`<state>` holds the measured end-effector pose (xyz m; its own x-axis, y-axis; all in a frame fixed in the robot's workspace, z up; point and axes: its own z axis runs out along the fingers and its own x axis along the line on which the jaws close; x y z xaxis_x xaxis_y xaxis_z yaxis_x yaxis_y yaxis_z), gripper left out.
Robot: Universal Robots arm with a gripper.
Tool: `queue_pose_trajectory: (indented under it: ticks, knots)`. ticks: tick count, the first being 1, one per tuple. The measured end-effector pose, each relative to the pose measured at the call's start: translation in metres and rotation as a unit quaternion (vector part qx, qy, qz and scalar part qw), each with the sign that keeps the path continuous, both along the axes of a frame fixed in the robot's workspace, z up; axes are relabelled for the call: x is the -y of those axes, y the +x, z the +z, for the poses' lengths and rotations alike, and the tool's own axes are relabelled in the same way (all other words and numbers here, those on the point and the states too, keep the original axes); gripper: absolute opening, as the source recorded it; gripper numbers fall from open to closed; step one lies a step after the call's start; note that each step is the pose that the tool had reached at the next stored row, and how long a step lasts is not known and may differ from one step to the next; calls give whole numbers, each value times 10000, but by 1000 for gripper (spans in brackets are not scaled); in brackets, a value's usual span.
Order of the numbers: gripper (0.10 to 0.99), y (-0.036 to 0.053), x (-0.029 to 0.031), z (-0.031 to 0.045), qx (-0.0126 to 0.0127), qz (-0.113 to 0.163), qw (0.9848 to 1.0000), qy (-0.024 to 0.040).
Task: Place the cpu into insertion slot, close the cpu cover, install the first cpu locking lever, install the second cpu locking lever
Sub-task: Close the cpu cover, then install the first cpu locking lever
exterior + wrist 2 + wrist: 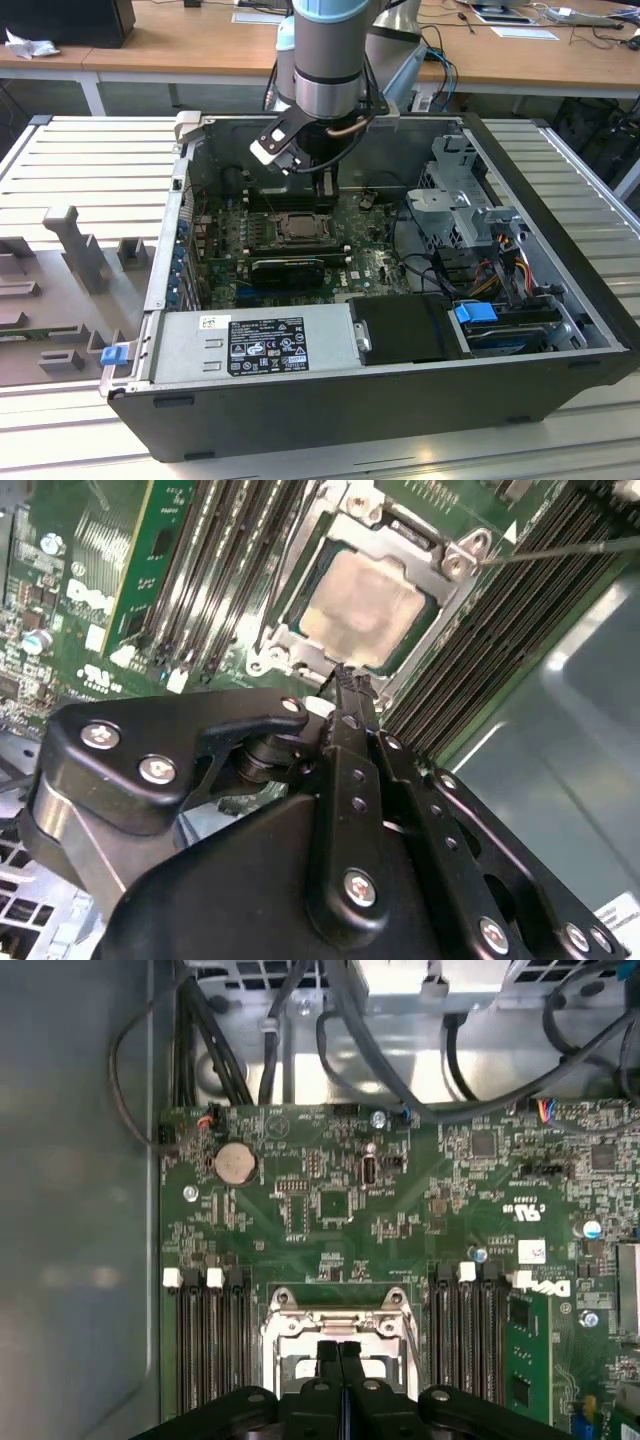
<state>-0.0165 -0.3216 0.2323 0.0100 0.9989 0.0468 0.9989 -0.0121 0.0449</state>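
The cpu (365,605), a pale silvery-beige square, lies in the insertion slot (298,226) on the green board. The silvery cpu cover (283,620) lies flat around it, and the chip's face shows through the cut-out. A thin metal locking lever (565,549) runs out from one corner of the cover. My gripper (345,677) is shut with nothing between its black fingers, its tip just above the cover's edge. In the first wrist view the gripper (340,1352) hangs over the slot's frame (338,1310). In the exterior view the gripper (326,186) reaches down into the case just behind the socket.
Long black memory slots (510,630) flank the socket on both sides. A black card (288,268) lies in front of the socket. The grey power supply (255,345), drive cage (460,205) and loose cables (400,1070) crowd the case. The case walls (175,250) enclose the board.
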Motion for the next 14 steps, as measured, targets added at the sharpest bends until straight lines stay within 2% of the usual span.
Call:
queue_pose_trajectory:
  ticks: [1, 2, 3, 5, 14]
  knots:
    - [106, -29, 0, -13, -26, 31, 10000, 7]
    - [106, -86, 0, -21, -35, 46, 10000, 12]
    - [106, -138, 0, -22, -34, 47, 10000, 13]
    - [106, -178, 0, -22, -35, 46, 10000, 15]
    - [106, -247, 1, -14, -35, 47, 10000, 13]
